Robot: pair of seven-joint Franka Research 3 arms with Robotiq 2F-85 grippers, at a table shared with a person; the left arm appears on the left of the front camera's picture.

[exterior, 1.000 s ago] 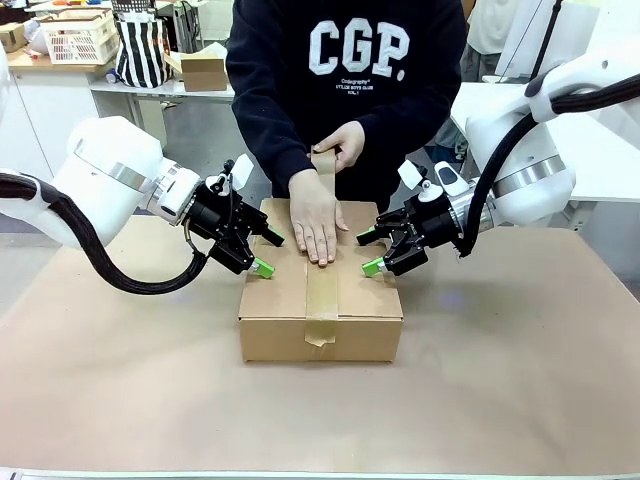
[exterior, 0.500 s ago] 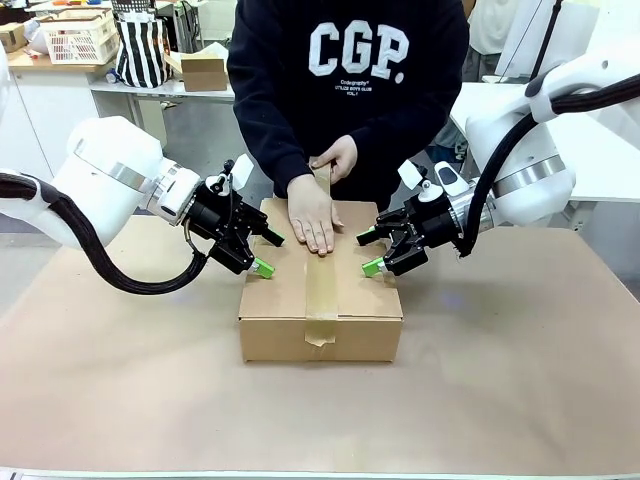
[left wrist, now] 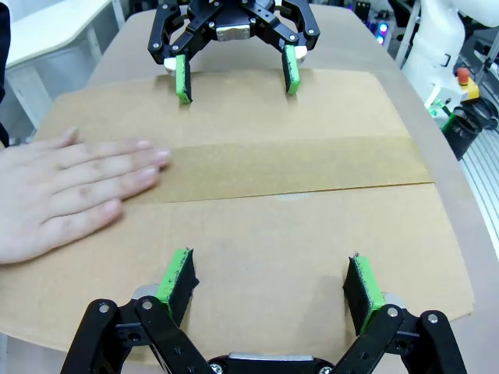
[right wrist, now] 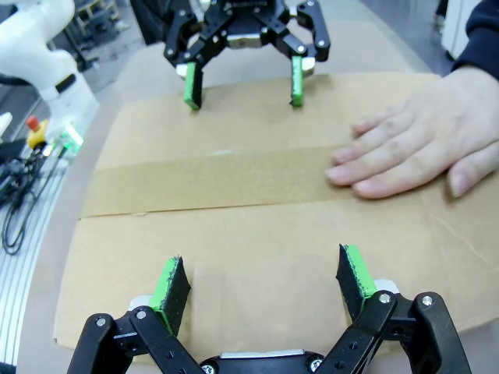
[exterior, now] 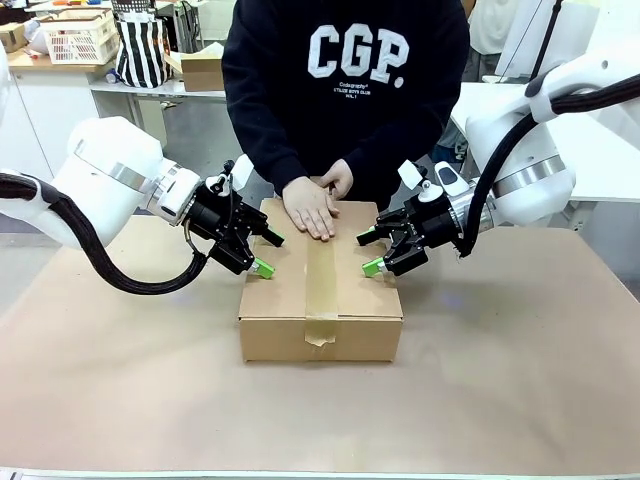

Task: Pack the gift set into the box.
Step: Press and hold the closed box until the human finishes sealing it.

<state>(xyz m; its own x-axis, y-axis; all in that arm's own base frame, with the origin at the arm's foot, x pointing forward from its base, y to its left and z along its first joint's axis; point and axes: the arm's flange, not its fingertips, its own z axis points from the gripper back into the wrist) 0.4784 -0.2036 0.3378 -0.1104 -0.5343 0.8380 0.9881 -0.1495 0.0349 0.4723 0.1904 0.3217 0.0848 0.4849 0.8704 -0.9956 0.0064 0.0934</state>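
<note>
Taped box (exterior: 320,295) on a brown-covered surface (exterior: 520,380) — left hand (exterior: 262,252), right hand (exterior: 369,253) spread apart; cluttered workroom shelves (exterior: 90,75) behind.

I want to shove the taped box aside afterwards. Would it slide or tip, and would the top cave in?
The box is low and wide, resting flat on the table, so it would probably slide, not tip. The tape bridges the flap seam, and a hand presses the top without visible sag, so it seems fairly stiff. Its weight can't be judged.
</note>
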